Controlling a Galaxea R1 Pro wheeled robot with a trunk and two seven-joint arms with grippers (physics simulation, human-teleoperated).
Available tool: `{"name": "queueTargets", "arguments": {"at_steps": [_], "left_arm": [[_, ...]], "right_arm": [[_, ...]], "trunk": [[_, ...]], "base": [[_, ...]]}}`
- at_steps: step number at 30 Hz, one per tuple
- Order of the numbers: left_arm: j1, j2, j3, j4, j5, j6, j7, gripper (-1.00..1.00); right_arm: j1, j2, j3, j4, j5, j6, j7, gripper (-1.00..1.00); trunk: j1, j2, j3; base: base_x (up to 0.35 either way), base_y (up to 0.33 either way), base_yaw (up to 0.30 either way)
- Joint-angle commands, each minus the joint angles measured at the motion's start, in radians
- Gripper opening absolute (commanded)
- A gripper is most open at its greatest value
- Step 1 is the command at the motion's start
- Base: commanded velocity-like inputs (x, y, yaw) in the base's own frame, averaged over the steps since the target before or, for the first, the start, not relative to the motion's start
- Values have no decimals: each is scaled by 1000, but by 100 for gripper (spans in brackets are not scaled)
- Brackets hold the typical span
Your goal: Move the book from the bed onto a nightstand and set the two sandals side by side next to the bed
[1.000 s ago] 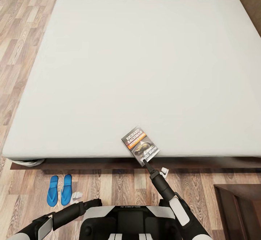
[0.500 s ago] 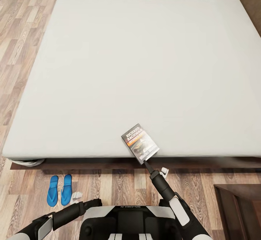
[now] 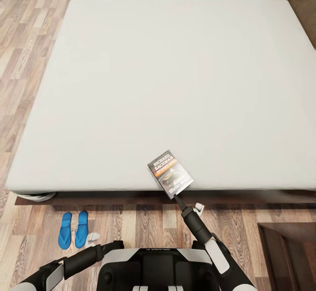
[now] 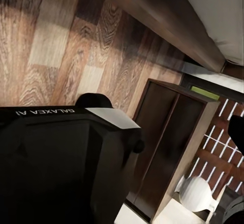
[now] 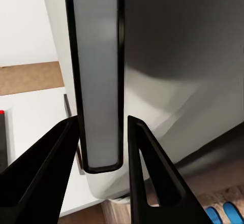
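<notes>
Bed (image 3: 175, 84) spread wide over the plank floor (image 3: 26, 40), mattress pale and bare. Nightstand (image 3: 289, 251) low at the right. Book (image 3: 170, 174) tilted up at the near mattress edge, pinched between the right gripper (image 5: 101, 148) fingers, closed against both faces. Sandals (image 3: 73, 229) paired on the floor beside the bed. Left gripper: empty.

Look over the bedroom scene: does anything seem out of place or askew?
Yes: the dark paperback book with the orange band sits skewed at the pale grey mattress's near edge, pinched between the right gripper's fingers. The bright blue sandals lie neatly paired.
</notes>
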Motion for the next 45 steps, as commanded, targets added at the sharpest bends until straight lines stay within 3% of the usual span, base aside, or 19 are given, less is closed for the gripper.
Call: {"name": "queueTargets", "arguments": {"at_steps": [1, 45], "left_arm": [[0, 0, -8, 0, 10, 8, -3, 100], [0, -2, -8, 0, 10, 8, -3, 100]], "right_arm": [[0, 1, -4, 0, -4, 10, 4, -100], [0, 1, -3, 1, -3, 10, -1, -100]], "trunk": [[-4, 7, 3], [-173, 315, 141]], "base": [[0, 0, 0], [0, 0, 0]]}}
